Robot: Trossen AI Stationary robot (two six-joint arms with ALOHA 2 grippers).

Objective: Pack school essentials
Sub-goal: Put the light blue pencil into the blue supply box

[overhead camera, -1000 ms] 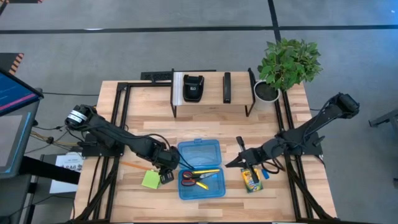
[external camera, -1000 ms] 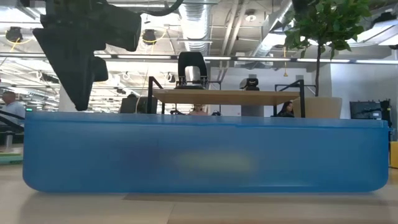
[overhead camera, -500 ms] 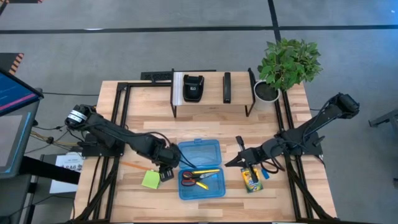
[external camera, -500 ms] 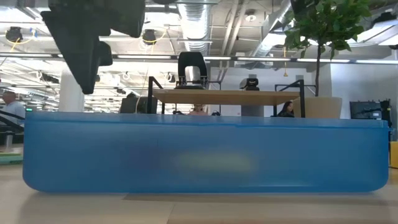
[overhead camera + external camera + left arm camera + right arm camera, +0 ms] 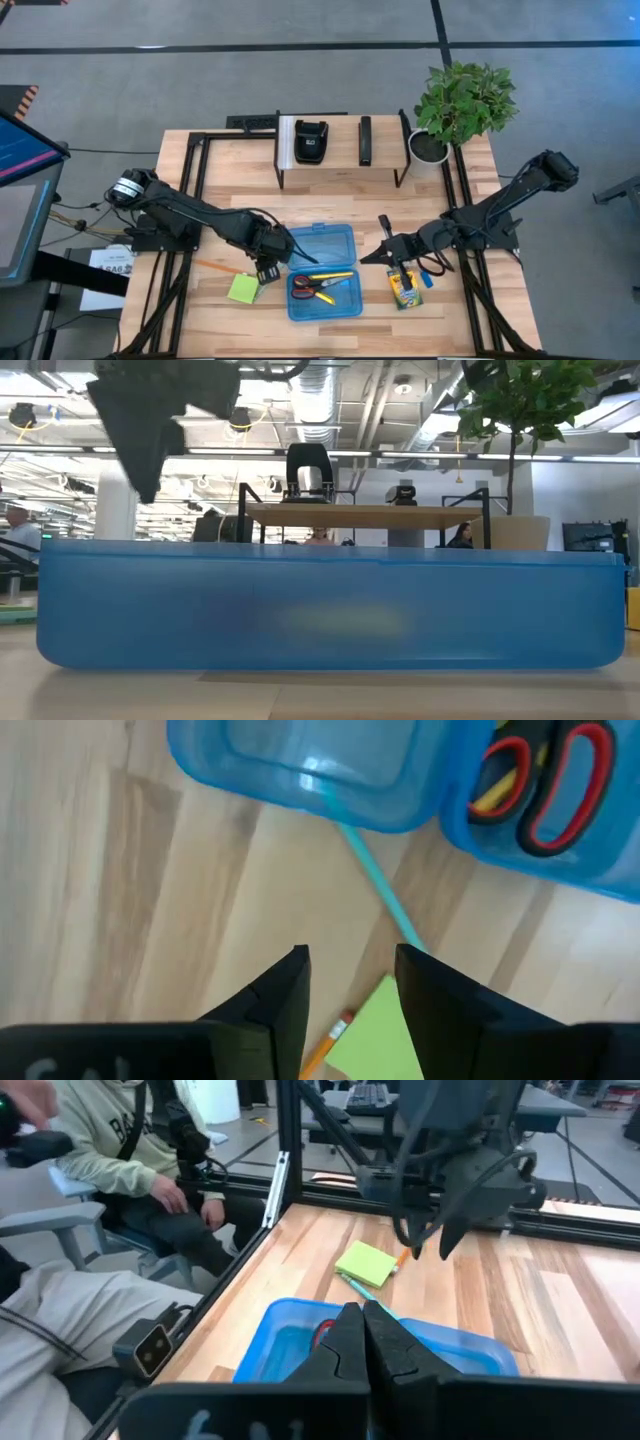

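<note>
High view, left gripper: the left gripper [image 5: 268, 270] hangs over the wooden table [image 5: 230, 195], its fingers a little apart with nothing between them.
High view, sticky notes: the lime-green square sticky-note pad [image 5: 242, 289] lies just beside this gripper, on its outer side.
High view, pencil: an orange pencil [image 5: 212, 266] lies on the table near the pad.
High view, box: the clear blue plastic pencil box [image 5: 323, 271] sits open just past the gripper, toward the other arm.
High view, in the box: the red-handled scissors [image 5: 313, 286] and yellow pencils [image 5: 333, 276] lie inside it.
High view, right gripper: the right gripper [image 5: 372, 259] is closed tight and holds nothing; it points at the blue box from the other side.
High view, crayons: the yellow-green crayon box [image 5: 403, 288] lies just beside the right gripper.
High view, eraser: the tiny blue eraser [image 5: 427, 281] lies next to the crayon box.
Low view: the blue box wall [image 5: 320, 605] fills the front; the dark left gripper [image 5: 150, 420] hangs above its one end.
Left wrist view: the two dark fingers [image 5: 280, 995] stand apart; the green pad [image 5: 378, 1035] and the pencil's end show between them, on the table below, the blue box beyond.
Right wrist view: the closed fingers [image 5: 362, 1342] point over the blue box [image 5: 290, 1340]; the green pad [image 5: 366, 1264] lies farther off, under the other gripper [image 5: 430, 1245].
</note>
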